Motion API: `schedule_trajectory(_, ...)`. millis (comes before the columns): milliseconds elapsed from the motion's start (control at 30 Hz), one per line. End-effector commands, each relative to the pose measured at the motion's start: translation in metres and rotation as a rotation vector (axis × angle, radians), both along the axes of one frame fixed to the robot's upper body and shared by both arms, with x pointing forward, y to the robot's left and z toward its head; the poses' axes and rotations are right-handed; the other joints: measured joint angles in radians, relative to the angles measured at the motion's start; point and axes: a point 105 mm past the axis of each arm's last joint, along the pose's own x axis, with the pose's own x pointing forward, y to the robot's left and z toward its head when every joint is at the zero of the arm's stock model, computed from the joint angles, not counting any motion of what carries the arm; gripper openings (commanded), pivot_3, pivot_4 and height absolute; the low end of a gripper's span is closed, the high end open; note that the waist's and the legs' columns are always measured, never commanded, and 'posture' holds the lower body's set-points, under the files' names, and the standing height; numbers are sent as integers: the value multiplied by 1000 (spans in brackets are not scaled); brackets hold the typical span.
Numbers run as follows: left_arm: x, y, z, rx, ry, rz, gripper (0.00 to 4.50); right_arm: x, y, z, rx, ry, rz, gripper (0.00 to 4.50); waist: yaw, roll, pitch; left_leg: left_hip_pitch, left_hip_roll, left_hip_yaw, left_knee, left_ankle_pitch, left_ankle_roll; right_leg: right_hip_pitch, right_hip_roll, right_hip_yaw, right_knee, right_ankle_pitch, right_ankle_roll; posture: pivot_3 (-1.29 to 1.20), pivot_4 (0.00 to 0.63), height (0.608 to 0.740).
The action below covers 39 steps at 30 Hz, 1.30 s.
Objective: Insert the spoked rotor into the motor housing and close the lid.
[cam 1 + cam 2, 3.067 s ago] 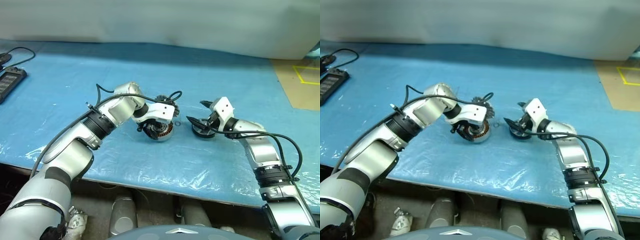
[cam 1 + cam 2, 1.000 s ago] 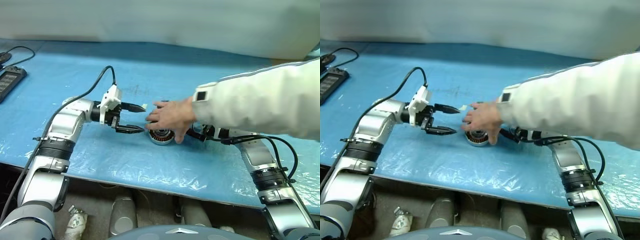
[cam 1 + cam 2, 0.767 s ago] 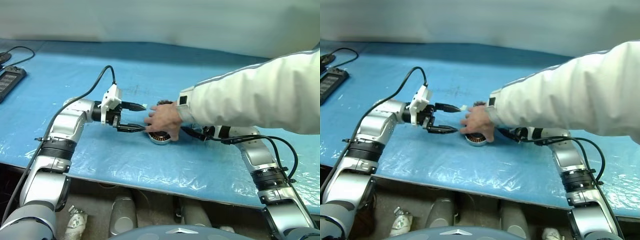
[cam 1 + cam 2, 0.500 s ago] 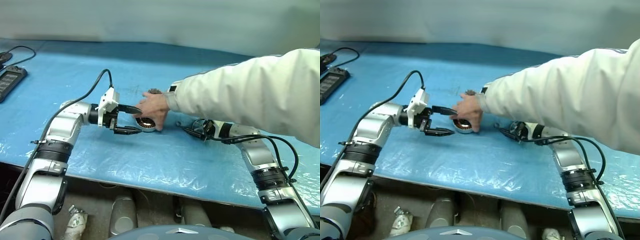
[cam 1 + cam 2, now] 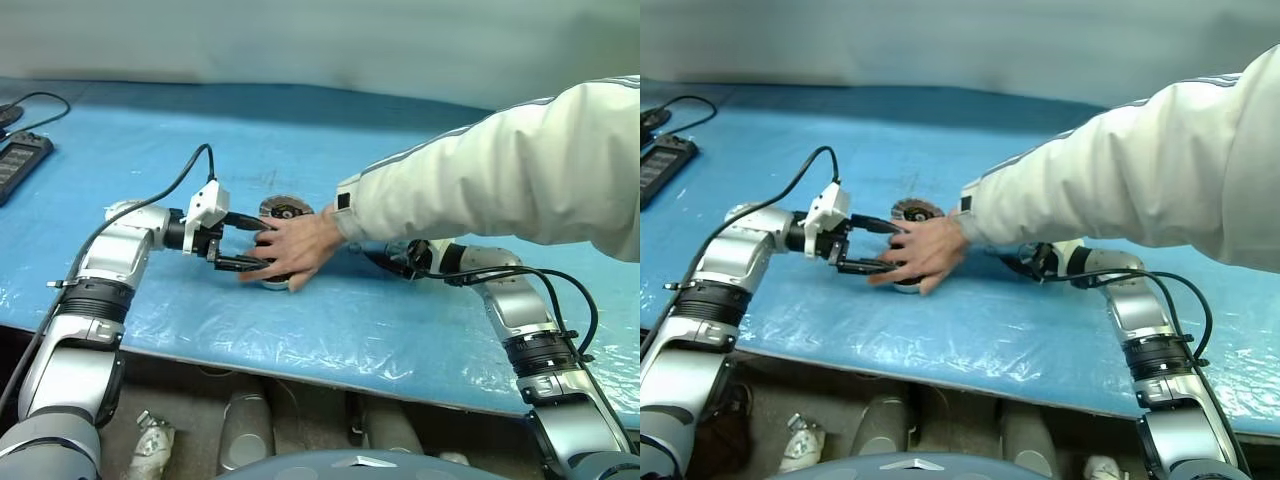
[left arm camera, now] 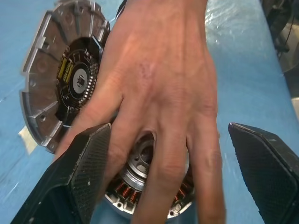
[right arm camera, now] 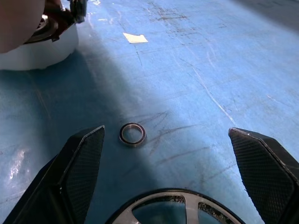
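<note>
Two pincers stand released. I see a person's hand (image 5: 290, 250) resting on the round copper-wound motor housing (image 6: 154, 186) between my left pincer's (image 5: 243, 243) fingers. My right pincer (image 7: 168, 186) hovers over the black-rimmed, silver-spoked rotor (image 7: 175, 210), beside a small metal ring (image 7: 132, 134) on the blue table (image 5: 350, 320).

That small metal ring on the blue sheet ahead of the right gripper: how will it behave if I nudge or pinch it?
The ring looks thin, rigid and light, so a nudge would probably skid it across the glossy sheet. It lies flat, leaving little edge to pinch, and on edge it would likely roll.
</note>
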Motion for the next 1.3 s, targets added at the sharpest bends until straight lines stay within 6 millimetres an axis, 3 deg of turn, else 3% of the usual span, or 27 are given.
schedule_trajectory(33,7,5,18,31,-77,-15,4259,3,1,13,8,-58,6,4500,3,0,0,0,0,0,0,0,0,0,0,0,0,0,0,0,150,740)
schedule_trajectory(367,4,14,18,59,-63,-31,4259,1,2,11,14,-52,2,4500,4,0,0,0,1,0,0,0,0,0,0,-2,0,0,0,0,150,740)
schedule_trajectory(467,5,18,21,142,-51,-42,4259,3,1,12,14,-55,-1,4500,5,0,0,0,1,0,0,0,0,0,0,-2,0,0,0,0,150,740)
schedule_trajectory(700,7,-7,40,435,-199,-229,4259,7,0,12,7,-54,-1,4500,21,0,0,-1,1,0,0,0,0,1,-1,-2,0,0,0,0,150,740)
schedule_trajectory(933,15,-38,47,748,-316,-410,4259,12,6,15,22,-70,-4,4500,21,0,0,-1,0,0,1,1,-1,1,-1,-2,1,0,0,0,150,740)
schedule_trajectory(1067,0,-62,41,790,-290,-532,4259,11,3,17,25,-75,-11,4500,19,0,0,-1,1,0,0,1,-1,0,-1,-2,1,0,0,0,150,740)
schedule_trajectory(1300,-4,-68,28,876,-307,-593,4259,10,-10,21,-9,-61,-14,4500,20,0,0,-1,0,0,1,1,-1,1,-1,-2,2,0,0,0,150,740)
